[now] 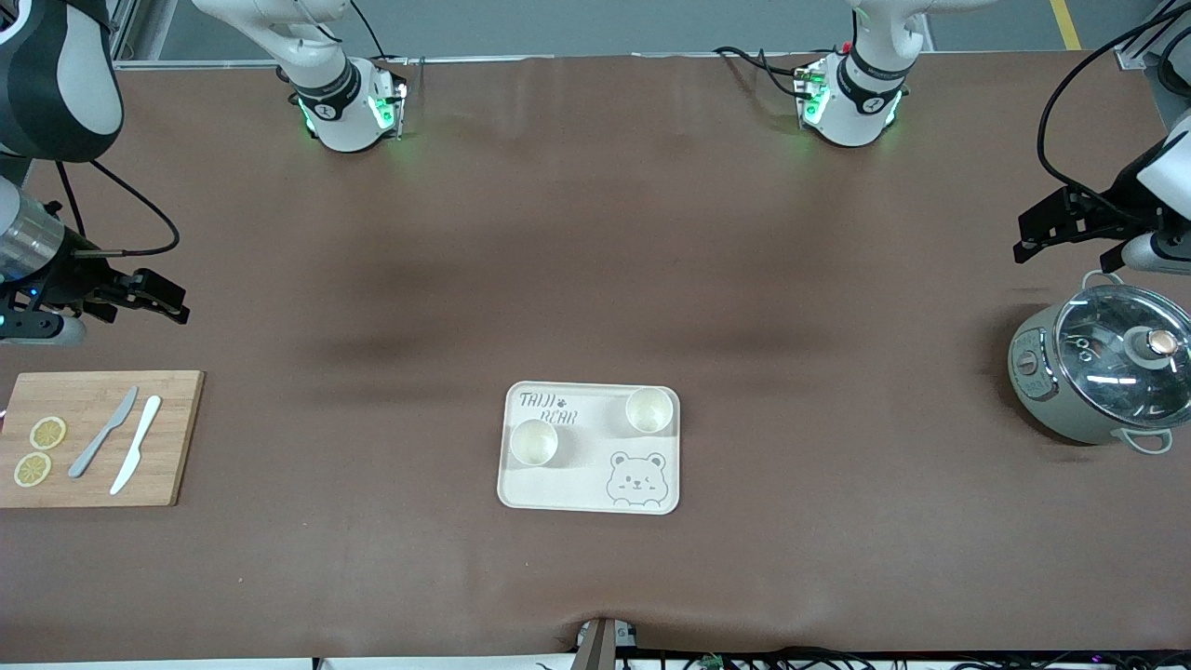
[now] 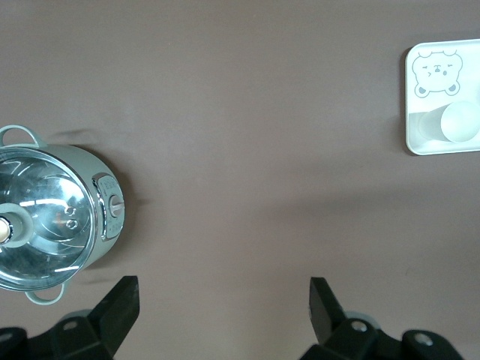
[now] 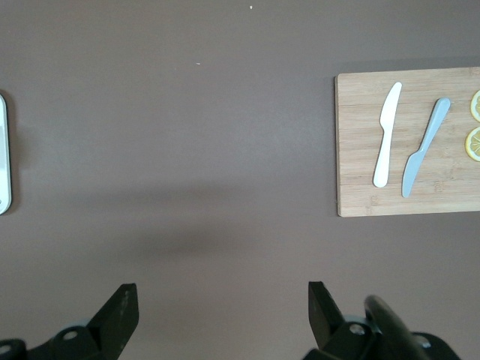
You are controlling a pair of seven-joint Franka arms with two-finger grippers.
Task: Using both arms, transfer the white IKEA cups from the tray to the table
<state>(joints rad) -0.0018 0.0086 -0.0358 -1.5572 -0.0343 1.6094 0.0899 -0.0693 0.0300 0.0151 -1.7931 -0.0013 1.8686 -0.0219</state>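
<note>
- The tray (image 1: 590, 493) lies on the brown bench (image 1: 595, 279), midway between the two ends and toward the front camera's edge.
- Grey writing in one corner of the tray reads roughly "TAIJI BEAR", with a small paw mark beside it; the letters are thin, so the first word is uncertain.
- A winking bear face (image 1: 635, 479) is printed in the tray's corner nearest the front camera, toward the left arm's end.
- Both cups stand upright on the tray, mouths up, well apart from each other.
- One cup (image 1: 534, 442) sits at the tray's edge toward the right arm's end, just beside the writing.
- The other cup (image 1: 649, 409) sits in the corner farther from the front camera, toward the left arm's end, above the bear face in the front view.
- The left hand (image 1: 1056, 228) hangs over bare bench next to a lidded pot (image 1: 1103, 363), fingers (image 2: 120, 307) spread wide and holding nothing.
- The right hand (image 1: 149, 300) hangs over bare bench near a wooden board (image 1: 98, 437), fingers (image 3: 120, 311) wide apart and empty.
- The board carries a white knife (image 1: 136, 444), a grey knife (image 1: 103, 432) and two lemon slices (image 1: 39, 451).
</note>
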